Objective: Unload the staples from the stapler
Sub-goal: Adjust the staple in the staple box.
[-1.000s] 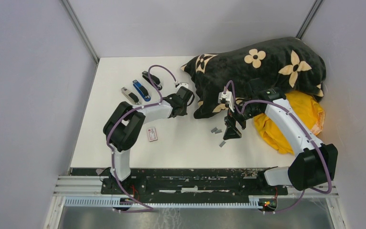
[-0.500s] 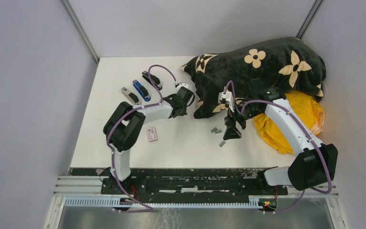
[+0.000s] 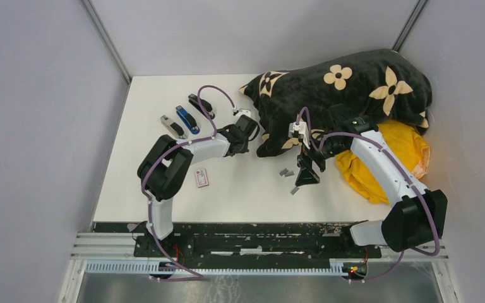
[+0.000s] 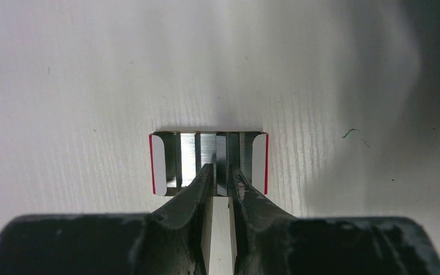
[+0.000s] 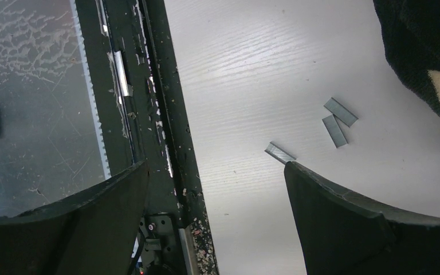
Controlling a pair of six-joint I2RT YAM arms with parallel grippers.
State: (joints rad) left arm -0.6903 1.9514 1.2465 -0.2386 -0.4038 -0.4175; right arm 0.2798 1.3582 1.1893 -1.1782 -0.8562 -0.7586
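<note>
Right gripper (image 5: 215, 166): wide open, empty, hanging over the table (image 5: 252, 69). Three loose strips (image 5: 334, 130) lie flat just past its right finger. Left gripper (image 4: 222, 169) looks like your working arm: jaws a slit apart, tips straddling the middle of the staples (image 4: 189, 157) packed side by side in a white-ended tray (image 4: 158, 163). Can't tell if it's actually clamped on one. Strips lie dead ahead, long axis in line with your fingers, so the jaws close across a strip's width. I'd pull straight back. Three staplers (image 3: 187, 119) sit close together, back left.
</note>
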